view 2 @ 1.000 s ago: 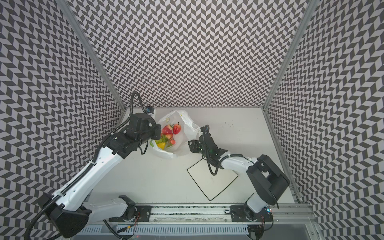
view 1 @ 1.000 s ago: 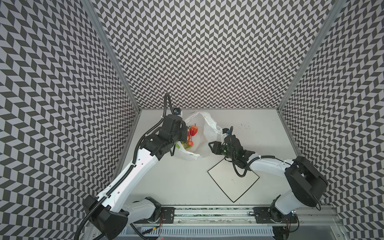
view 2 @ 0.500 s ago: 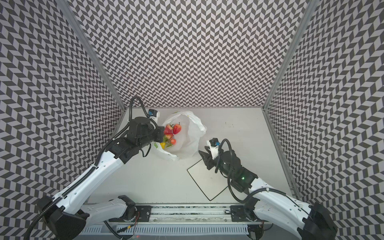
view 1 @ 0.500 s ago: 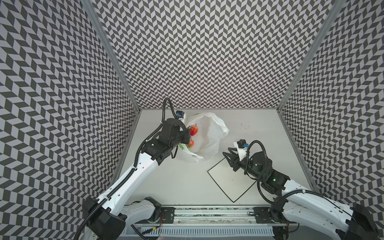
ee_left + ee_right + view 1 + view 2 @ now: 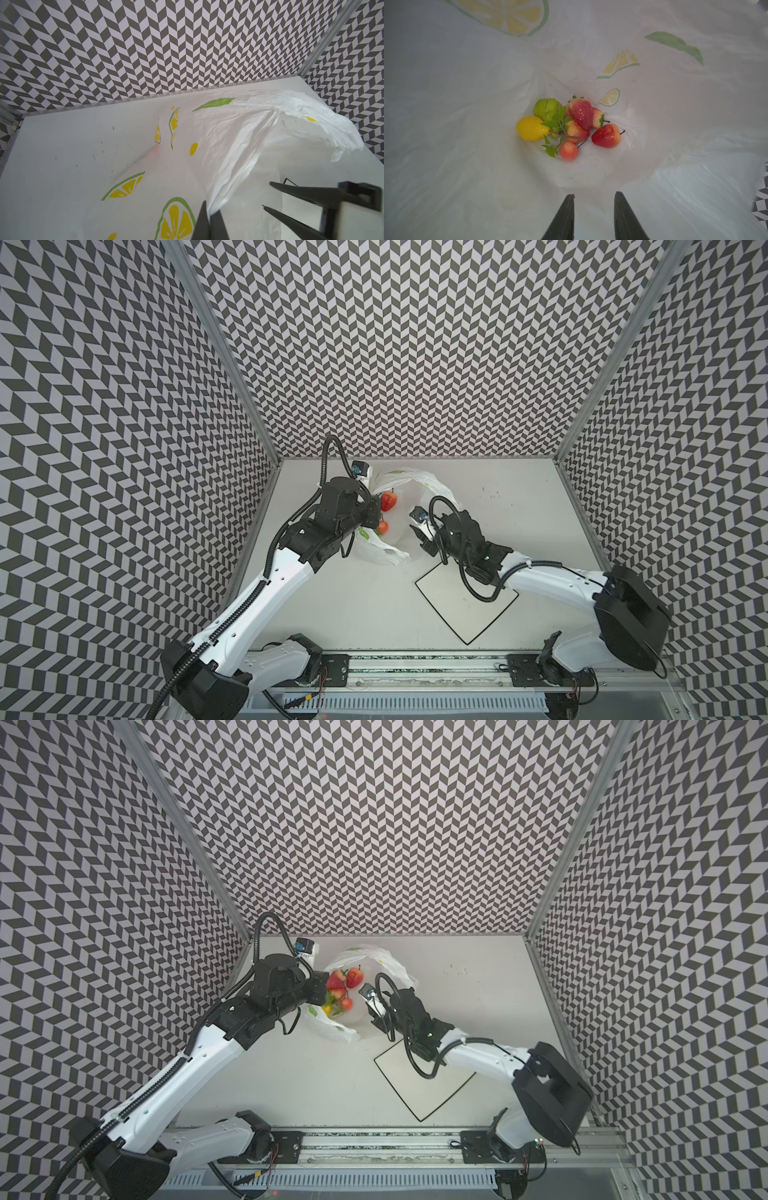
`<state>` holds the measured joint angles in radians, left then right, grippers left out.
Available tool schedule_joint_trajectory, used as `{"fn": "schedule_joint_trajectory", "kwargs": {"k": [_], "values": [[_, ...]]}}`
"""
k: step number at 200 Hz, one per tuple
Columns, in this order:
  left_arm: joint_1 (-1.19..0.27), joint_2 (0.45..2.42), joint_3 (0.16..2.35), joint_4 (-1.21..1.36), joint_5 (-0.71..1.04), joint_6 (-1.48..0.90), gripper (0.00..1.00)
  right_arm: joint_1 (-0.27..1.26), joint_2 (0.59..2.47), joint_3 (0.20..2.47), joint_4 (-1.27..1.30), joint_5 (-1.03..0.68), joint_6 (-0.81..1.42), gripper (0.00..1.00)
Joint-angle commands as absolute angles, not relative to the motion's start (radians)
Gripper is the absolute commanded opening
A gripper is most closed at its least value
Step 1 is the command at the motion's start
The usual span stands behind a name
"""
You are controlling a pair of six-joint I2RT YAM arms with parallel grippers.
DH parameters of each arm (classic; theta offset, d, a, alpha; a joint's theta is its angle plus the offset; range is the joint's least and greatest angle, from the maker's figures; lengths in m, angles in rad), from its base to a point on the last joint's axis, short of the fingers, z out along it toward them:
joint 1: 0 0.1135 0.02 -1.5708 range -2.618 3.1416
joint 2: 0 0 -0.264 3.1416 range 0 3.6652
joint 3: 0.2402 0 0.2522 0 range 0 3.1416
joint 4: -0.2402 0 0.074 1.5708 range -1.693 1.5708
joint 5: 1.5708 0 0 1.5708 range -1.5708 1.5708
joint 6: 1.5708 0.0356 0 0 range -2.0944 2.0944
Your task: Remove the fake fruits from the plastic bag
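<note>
Jaws on my right tool (image 5: 593, 196) stand a modest way apart with nothing between them. They point down the open mouth of the plastic bag (image 5: 467, 108) at the fake fruits (image 5: 571, 128), which lie heaped at its bottom, clear of my tips. My left tool (image 5: 208, 211) is pinched tight on a fold of the bag's rim and holds the mouth up. In both top views the bag sits in the back half of the counter (image 5: 519, 510), a little left of the middle, and the plate (image 5: 461, 610) lies bare toward the front edge. The apple (image 5: 606, 136) sits at the edge of the heap, while the leafy twig of the lemon (image 5: 530, 128) tangles among the pear (image 5: 547, 109), a strawberry (image 5: 581, 113) and the cherry (image 5: 568, 150). I see several ways this could go wrong. My gap looks tight for the apple, so the tips could nudge it aside instead of straddling it. The fruits are glossy, so one could squirt out as I close. The film is thin and loose, so I could nip a wrinkle along with a fruit and drag the whole bag up. Catching the twig might haul several fruits at once and spill them. If the film slips in my left pinch, the mouth would sag over my right tool.
</note>
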<state>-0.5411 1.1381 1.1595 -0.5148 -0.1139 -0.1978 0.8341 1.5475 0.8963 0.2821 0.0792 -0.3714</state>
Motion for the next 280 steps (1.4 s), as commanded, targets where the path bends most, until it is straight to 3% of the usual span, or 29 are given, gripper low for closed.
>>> {"fn": "schedule_joint_trajectory", "kwargs": {"k": [1,40,100,146,188,239,280], "values": [[-0.545,1.110,1.180,-0.531,-0.103,-0.183,0.00,0.843,1.657,0.980,0.313,0.106,-0.348,0.33],[-0.546,1.087,1.169,-0.505,-0.060,-0.201,0.00,0.844,1.795,1.079,0.291,0.126,-0.158,0.38],[-0.577,0.993,1.086,-0.576,-0.014,-0.233,0.00,0.836,1.899,1.163,0.202,0.134,0.514,0.48],[-0.628,0.944,1.016,-0.661,-0.009,-0.286,0.00,0.834,1.920,1.164,0.272,0.093,0.845,0.61],[-0.698,0.910,0.948,-0.672,-0.034,-0.316,0.00,0.822,2.003,1.227,0.301,0.048,0.988,0.67],[-0.740,0.910,0.925,-0.640,-0.058,-0.322,0.00,0.822,2.073,1.298,0.281,-0.026,0.945,0.74],[-0.748,0.913,0.914,-0.628,-0.071,-0.327,0.00,0.827,2.073,1.307,0.168,0.030,0.924,0.77]]}}
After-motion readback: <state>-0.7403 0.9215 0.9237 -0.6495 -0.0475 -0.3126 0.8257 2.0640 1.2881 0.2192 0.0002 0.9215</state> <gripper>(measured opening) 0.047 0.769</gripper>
